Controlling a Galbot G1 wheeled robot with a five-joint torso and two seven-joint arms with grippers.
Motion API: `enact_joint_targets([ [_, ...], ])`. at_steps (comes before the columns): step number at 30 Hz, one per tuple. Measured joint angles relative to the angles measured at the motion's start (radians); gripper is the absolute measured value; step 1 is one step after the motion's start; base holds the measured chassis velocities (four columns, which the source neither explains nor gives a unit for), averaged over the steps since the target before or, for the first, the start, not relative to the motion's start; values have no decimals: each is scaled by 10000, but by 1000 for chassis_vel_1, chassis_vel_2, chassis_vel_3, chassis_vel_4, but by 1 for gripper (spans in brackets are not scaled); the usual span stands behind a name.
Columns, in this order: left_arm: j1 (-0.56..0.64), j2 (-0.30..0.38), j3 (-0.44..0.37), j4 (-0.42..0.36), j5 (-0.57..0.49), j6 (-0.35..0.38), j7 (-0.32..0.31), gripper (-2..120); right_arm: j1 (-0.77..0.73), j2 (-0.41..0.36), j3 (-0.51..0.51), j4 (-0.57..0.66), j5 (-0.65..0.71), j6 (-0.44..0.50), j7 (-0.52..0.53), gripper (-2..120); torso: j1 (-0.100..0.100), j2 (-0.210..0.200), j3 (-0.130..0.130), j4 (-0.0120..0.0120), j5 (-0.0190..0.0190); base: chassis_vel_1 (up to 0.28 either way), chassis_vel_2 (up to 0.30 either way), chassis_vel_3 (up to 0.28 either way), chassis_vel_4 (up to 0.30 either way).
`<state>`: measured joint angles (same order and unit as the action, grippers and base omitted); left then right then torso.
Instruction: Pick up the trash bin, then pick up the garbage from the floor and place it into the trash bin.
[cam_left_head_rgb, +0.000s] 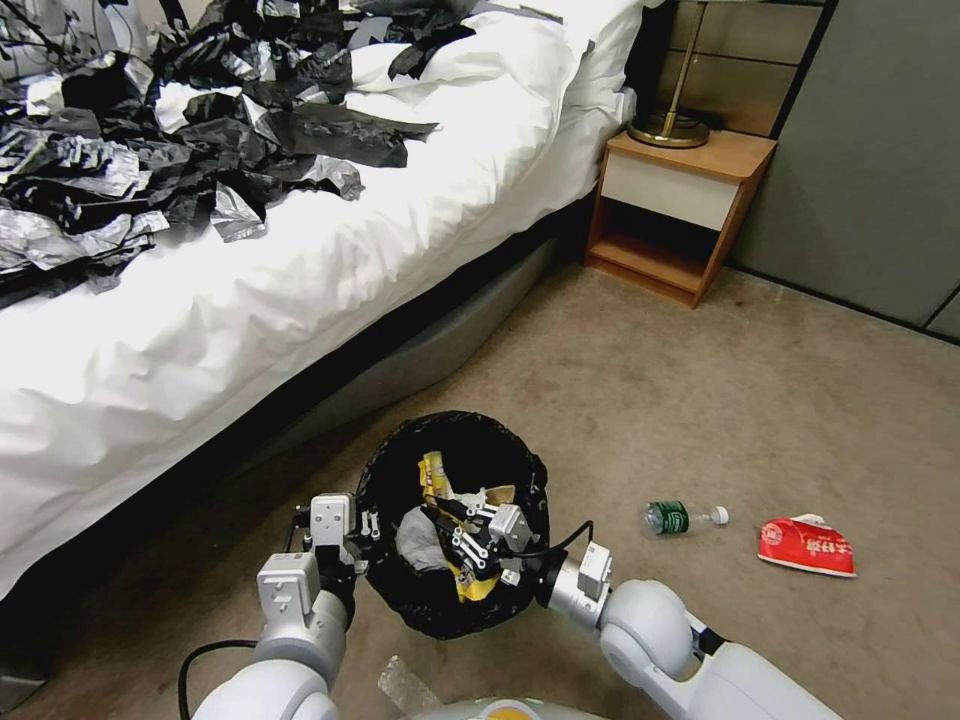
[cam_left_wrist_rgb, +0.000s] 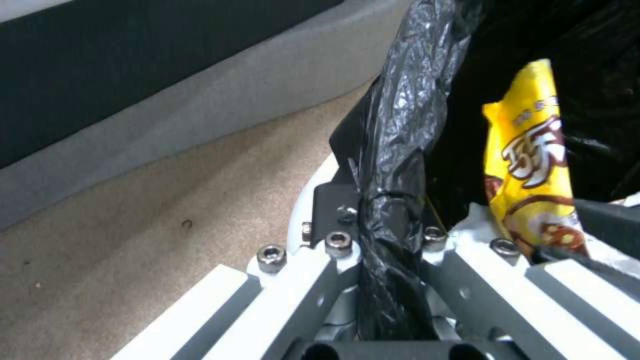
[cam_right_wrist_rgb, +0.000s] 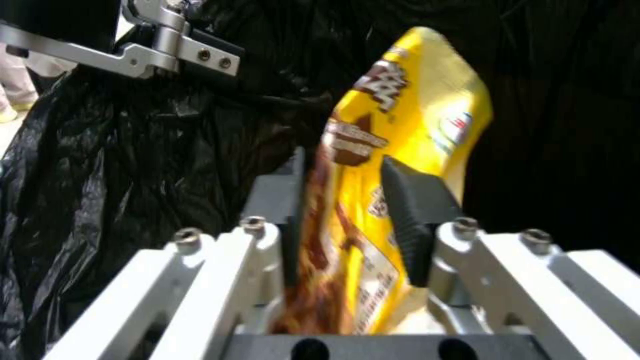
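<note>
Nearest the head camera, the bin (cam_left_head_rgb: 452, 520) is held off the carpet (cam_left_head_rgb: 700, 400) by the left pincer (cam_left_head_rgb: 345, 535), which is clamped on its black-lined rim. Within the bin's mouth, a yellow wrapper (cam_left_head_rgb: 436, 478) is being released by the right pincer (cam_left_head_rgb: 478, 535), with white tissue (cam_left_head_rgb: 420, 540) below it. Close on the left, the bed (cam_left_head_rgb: 250, 300) edge is met; to the right, open carpet is left, where a bottle (cam_left_head_rgb: 680, 517) and a red packet (cam_left_head_rgb: 808, 546) lie apart from each other. A nightstand (cam_left_head_rgb: 680, 200) stands beyond. From the left wrist, the liner (cam_left_wrist_rgb: 393, 150) is seen pinched between the fingers (cam_left_wrist_rgb: 333, 200), white bin wall showing beside it. From the right wrist, the wrapper's print is seen between the dark pads (cam_right_wrist_rgb: 413, 220).
</note>
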<state>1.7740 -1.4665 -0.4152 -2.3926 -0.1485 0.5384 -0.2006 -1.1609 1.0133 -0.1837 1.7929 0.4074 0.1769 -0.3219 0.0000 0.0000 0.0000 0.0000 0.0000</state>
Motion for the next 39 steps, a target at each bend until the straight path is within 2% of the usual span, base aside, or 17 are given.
enact_joint_targets([
  [2, -5, 2, -2, -10, -4, 2, 0, 0, -23, -25, 29, 29, -17, -3, -1, 34, 0, 0, 0, 0, 0, 0, 0, 0, 0],
  [5, 2, -4, 30, -56, -9, 12, -1, 0, -74, -91, 140, 96, -61, -6, -10, 52, 0, 0, 0, 0, 0, 0, 0, 0, 0],
  [6, 2, -4, 30, -56, -9, 12, -1, 0, -74, -91, 140, 96, -61, -6, -10, 52, 0, 0, 0, 0, 0, 0, 0, 0, 0],
  [8, 37, -3, 43, -81, -10, 13, -1, 0, -73, -98, 209, 100, -63, -9, -12, 61, 0, 0, 0, 0, 0, 0, 0, 0, 0],
  [9, 37, -3, 43, -81, -10, 13, -1, 0, -73, -98, 209, 100, -63, -9, -12, 61, 0, 0, 0, 0, 0, 0, 0, 0, 0],
  [12, 91, 0, 43, -108, 0, 13, -8, 0, 23, -67, 268, 110, -62, -37, -13, 76, 0, 0, 0, 1, 0, 0, 0, 0, 0],
  [13, 91, 0, 43, -108, 0, 13, -8, 0, 23, -67, 268, 110, -62, -37, -13, 76, 0, 0, 0, 1, 0, 0, 0, 0, 0],
  [16, 146, -12, 119, -116, 15, 13, -8, 0, 136, -62, 272, 117, -61, -52, -12, 89, 0, 0, 0, 0, 0, 0, 0, 0, 0],
  [17, 146, -12, 119, -116, 15, 13, -8, 0, 136, -62, 272, 117, -61, -52, -12, 89, 0, 0, 0, 0, 0, 0, 0, 0, 0],
  [18, 163, -18, 152, -117, 16, 13, -8, 0, 190, -65, 270, 107, -61, -55, -12, 96, -1, 0, 0, 1, 0, 0, 0, 0, 0],
  [20, 178, -25, 187, -119, 26, 12, -6, 0, 290, -84, 256, 94, -49, -60, -9, 100, 0, 0, 0, 0, 0, 0, 0, 0, 0],
  [27, 177, -2, 181, -107, -29, 41, 0, 0, 457, -108, 337, 236, 21, -65, -4, 100, 0, 0, 0, 0, 1, 0, 0, 0, 0],
  [38, 42, 128, 91, 59, -468, 611, -94, 0, 491, -382, 1301, 1650, 368, -110, 7, 100, 0, 0, 0, 0, 0, 0, 0, 0, 0],
  [39, -4, 152, 63, 76, -530, 692, -129, 0, 347, -457, 1632, 1981, 420, -110, 6, 100, 0, 0, 0, 0, -1, 0, 0, 0, 0],
])
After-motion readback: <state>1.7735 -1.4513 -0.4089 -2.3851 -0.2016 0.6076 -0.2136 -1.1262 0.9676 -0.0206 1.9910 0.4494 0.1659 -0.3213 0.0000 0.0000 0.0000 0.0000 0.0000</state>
